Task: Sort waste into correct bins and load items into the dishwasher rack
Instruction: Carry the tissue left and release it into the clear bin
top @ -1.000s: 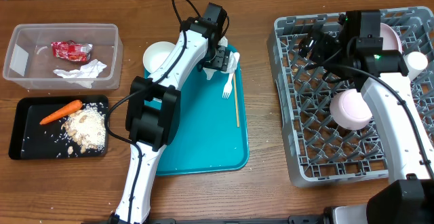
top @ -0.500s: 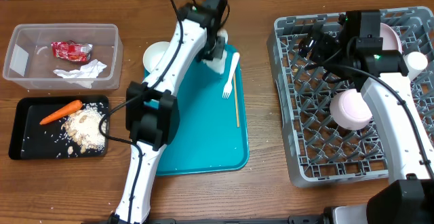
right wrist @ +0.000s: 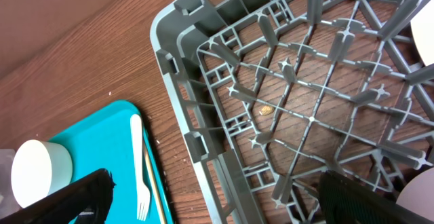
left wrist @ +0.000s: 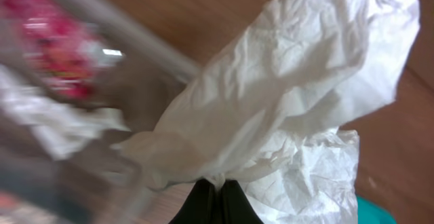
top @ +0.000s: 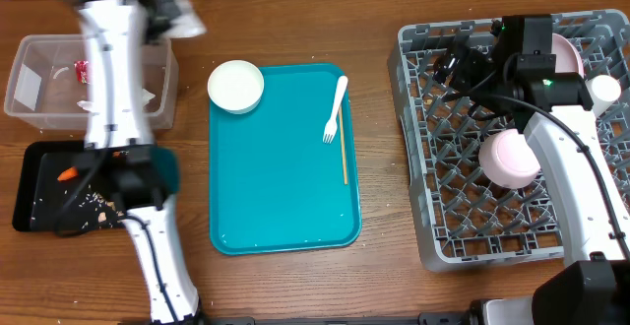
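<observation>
My left gripper (left wrist: 215, 187) is shut on a crumpled white napkin (left wrist: 291, 81), which hangs above the right rim of the clear tub (top: 20, 49). Overhead, that gripper (top: 165, 8) and napkin (top: 185, 22) are blurred. A red wrapper (top: 81, 69) lies in the tub. The carrot (top: 67, 174) and crumbs (top: 94, 202) lie in the black tray (top: 39, 207), partly hidden by the arm. My right gripper (right wrist: 230, 203) is open and holds nothing over the far-left corner of the grey rack (right wrist: 203, 81). A white bowl (top: 236, 86), fork (top: 335, 108) and stick (top: 343, 153) rest on the teal tray (top: 285, 197).
In the rack (top: 433, 167) an upturned bowl (top: 509, 158) sits mid-right, with a plate (top: 566, 54) and a cup (top: 602, 89) at its far right. The left arm's base stands at the near edge, in front of the trays.
My left gripper shut on the napkin at the teal tray's far edge, then swung left with it to the clear tub. The right arm has not moved.
</observation>
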{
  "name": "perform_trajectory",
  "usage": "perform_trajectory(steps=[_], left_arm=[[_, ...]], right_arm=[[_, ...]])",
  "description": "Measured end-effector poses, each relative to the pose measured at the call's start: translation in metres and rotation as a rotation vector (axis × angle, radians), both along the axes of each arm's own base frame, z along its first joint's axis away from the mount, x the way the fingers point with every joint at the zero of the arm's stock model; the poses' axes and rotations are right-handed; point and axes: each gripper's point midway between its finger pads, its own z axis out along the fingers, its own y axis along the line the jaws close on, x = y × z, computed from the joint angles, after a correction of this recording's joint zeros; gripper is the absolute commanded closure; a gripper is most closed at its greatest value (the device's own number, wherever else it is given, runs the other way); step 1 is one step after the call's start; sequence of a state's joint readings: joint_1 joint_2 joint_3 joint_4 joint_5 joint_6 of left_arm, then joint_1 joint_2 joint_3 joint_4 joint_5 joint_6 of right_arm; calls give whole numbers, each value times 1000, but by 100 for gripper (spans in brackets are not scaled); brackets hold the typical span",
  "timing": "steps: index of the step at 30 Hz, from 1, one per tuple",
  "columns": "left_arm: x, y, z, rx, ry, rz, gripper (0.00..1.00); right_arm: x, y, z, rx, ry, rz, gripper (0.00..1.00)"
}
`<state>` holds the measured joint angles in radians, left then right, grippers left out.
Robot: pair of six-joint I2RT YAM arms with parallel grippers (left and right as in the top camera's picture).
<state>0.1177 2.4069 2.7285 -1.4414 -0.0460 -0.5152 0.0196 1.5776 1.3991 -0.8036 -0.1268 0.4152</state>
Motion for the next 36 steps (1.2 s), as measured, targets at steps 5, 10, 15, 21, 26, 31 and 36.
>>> perform_trajectory(steps=[5,10,15,21,26,31,36], left_arm=[[-25,91,-9,-43,24,214,22],[-47,130,-23,-84,68,311,0],[-56,130,-27,-130,96,309,0],[-51,121,-27,-139,89,281,0],[-45,124,-25,-132,64,277,0],[-50,139,-24,-129,55,306,0],[-64,167,-24,-131,56,368,0]], right_arm=[[0,0,0,0,0,0,0],[0,0,0,0,0,0,0],[0,0,0,0,-1,0,0],[0,0,0,0,0,0,0],[0,0,0,0,0,0,0],[0,0,0,0,0,0,0],[6,1,5,4,-31,-1,0]])
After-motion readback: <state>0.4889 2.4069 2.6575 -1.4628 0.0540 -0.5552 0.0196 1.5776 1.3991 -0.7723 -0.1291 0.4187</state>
